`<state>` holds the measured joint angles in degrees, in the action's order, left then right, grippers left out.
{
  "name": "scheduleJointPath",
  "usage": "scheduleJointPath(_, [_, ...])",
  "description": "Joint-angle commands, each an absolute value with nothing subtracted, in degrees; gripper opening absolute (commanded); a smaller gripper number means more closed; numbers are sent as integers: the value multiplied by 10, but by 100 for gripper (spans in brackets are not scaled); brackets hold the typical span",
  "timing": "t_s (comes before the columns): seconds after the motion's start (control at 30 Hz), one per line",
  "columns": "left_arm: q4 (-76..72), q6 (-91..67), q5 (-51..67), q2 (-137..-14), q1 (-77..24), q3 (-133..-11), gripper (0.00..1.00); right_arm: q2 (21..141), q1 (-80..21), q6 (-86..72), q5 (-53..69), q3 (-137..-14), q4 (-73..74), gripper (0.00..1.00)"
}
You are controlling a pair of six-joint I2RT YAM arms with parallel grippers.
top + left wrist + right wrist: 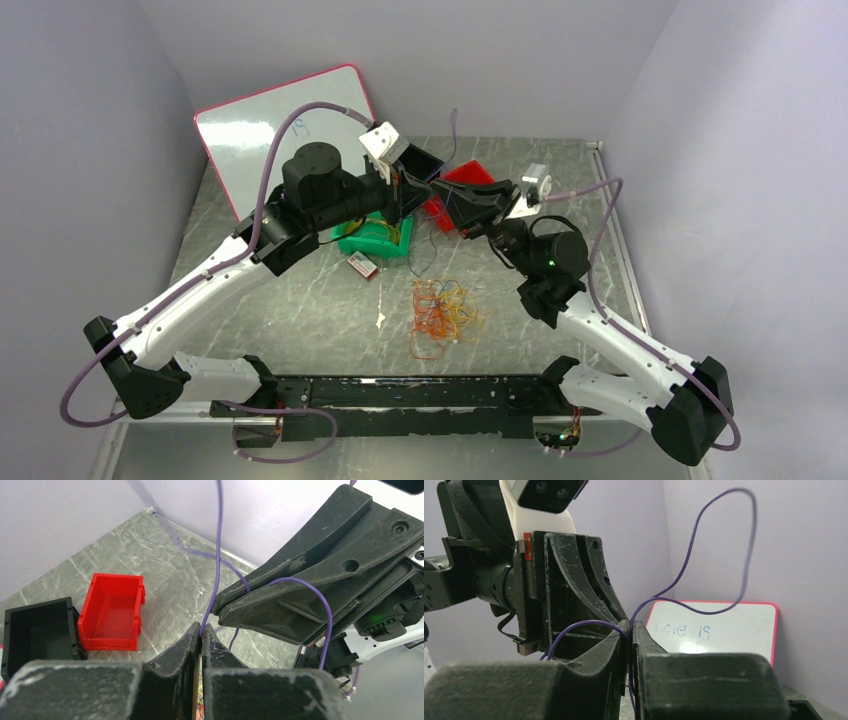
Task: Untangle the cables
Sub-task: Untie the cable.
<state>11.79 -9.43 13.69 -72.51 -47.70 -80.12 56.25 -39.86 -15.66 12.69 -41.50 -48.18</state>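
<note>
A single purple cable (218,555) arched in the air between the two arms, apparently held up so it could be drawn free of the tangle of yellow, orange and red cables (443,315). That tangle lay on the table (300,300) below, nearer the arm bases. The left gripper (201,630) had its fingers pressed together, pinching the strand at the very tips. The right gripper (630,629), tip to tip with it, showed its fingers all but closed on the same strand, with a loop spilling out behind them. A red bin (112,610) and a black bin (37,630) sat beyond, and a whiteboard (724,625) leaned at the back.
</note>
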Motion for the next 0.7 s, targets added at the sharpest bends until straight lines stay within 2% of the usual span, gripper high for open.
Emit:
scheduleJointPath(0.0, [92, -91, 156, -713, -474, -800, 7, 570, -399, -168, 127, -410, -518, 13])
scheduleJointPath(0.67, [98, -88, 172, -718, -474, -795, 7, 588, -399, -189, 137, -418, -542, 20])
